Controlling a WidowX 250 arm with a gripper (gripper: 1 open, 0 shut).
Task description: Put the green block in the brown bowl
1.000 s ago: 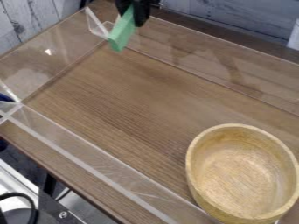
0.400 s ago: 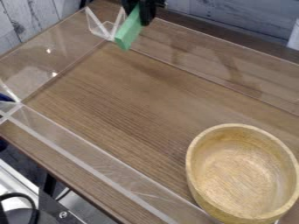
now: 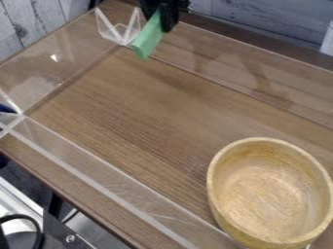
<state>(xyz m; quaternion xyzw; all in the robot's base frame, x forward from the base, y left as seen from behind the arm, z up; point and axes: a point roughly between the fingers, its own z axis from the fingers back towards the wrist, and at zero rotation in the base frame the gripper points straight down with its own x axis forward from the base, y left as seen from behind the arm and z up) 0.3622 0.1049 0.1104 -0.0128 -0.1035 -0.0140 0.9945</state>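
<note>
Wooden tabletop [image 3: 130, 117] wide open, claw [image 3: 162, 14] gripping green block [image 3: 150, 39] at far edge, brown bowl [image 3: 271, 190] near corner

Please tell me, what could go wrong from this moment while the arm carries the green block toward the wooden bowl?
1. The end effector grips the green block only by its top end, so the hanging, tilted block might slip.
2. The brown bowl sits at the opposite corner, so the carry is long.
3. A clear wall borders the table; a low path might hit it.

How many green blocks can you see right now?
1. The green block hangs tilted from the claw at the top of the view, far from the bowl at bottom right. No others show.
</note>
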